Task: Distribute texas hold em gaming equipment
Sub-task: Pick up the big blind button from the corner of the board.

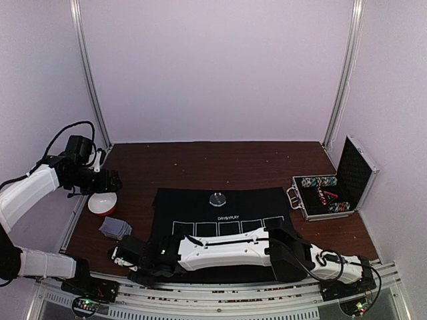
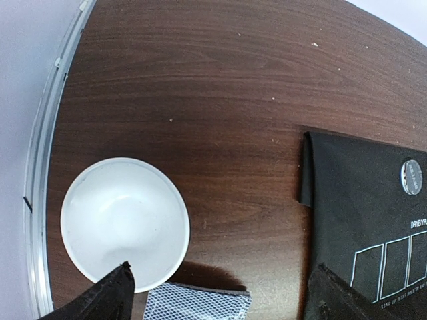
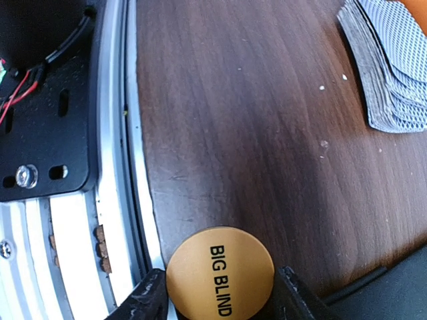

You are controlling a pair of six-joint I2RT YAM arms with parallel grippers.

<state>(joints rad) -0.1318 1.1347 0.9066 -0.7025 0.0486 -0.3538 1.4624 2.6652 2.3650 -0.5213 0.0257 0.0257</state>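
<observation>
right gripper (image 3: pixel 221 303) clamped on orange Big Blind disc (image 3: pixel 220 277) at 7 o'clock edge of desk (image 1: pixel 200 157), card deck (image 3: pixel 390 73) near at its 12 o'clock, left gripper (image 2: pixel 227 300) wide open over white bowl (image 2: pixel 125 223), black mat (image 2: pixel 360 200) at 3 o'clock

Table top (image 1: pixel 200 157): you see dark brown wood grain with small pale specks scattered over it.
Back wall (image 1: pixel 213 67): rises behind the table's far edge; plain, pale lilac-white.
Side walls (image 1: pixel 33 80): stand along the table's left and right edges; same pale finish.
Uprights (image 1: pixel 90 73): slim metal posts at the table's two far corners.
Rail (image 3: pixel 73 253): ribbed aluminium track along the table's near edge.
Edge strip (image 2: pixel 40 187): metal trim along the table's left edge.
Light: soft and even; you see only faint shadows on the table.
</observation>
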